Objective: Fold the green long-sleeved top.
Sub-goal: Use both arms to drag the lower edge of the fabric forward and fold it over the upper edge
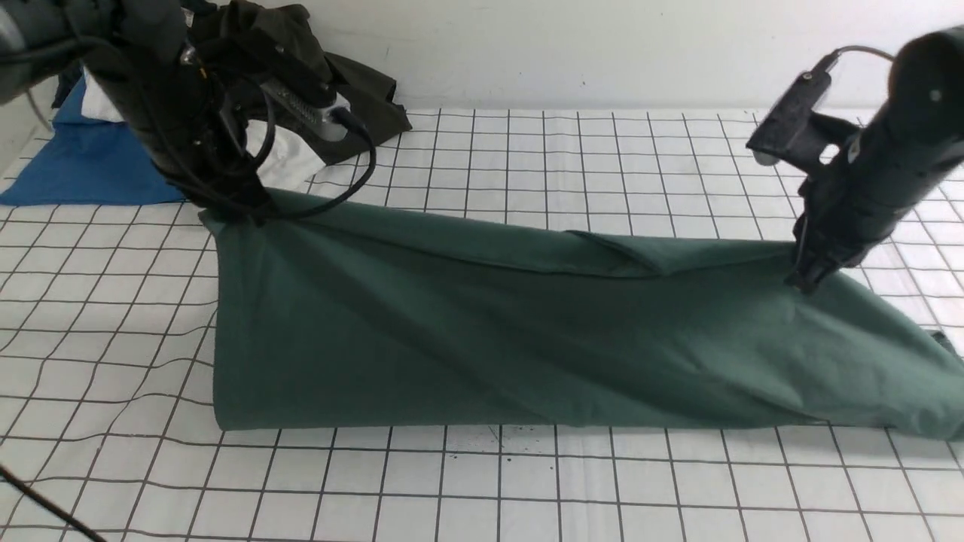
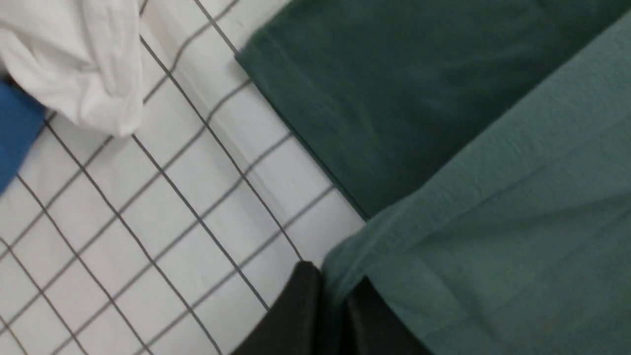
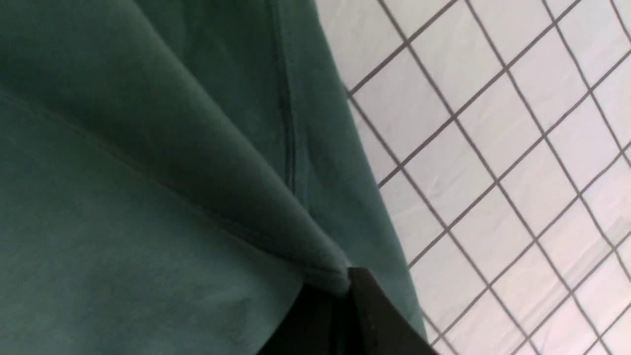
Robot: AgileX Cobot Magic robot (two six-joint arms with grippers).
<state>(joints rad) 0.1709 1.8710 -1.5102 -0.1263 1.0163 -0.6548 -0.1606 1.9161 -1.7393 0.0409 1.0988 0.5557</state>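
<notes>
Open gridded bench (image 1: 482, 489) lines our near edge. The green top (image 1: 482, 339) spans the middle. Our left end effector (image 1: 239, 213) and right end effector (image 1: 804, 282) are each clamped tight on its far edge. A blue garment (image 1: 83, 169) fills the far-left corner.

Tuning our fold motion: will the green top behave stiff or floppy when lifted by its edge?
Probably floppy: the green top sags between the left gripper and right gripper, creasing diagonally. Likely grippy, not slippery: matte knit bunches in both shut jaws. Its near fold rests on the gridded cloth, so it may drag.
</notes>
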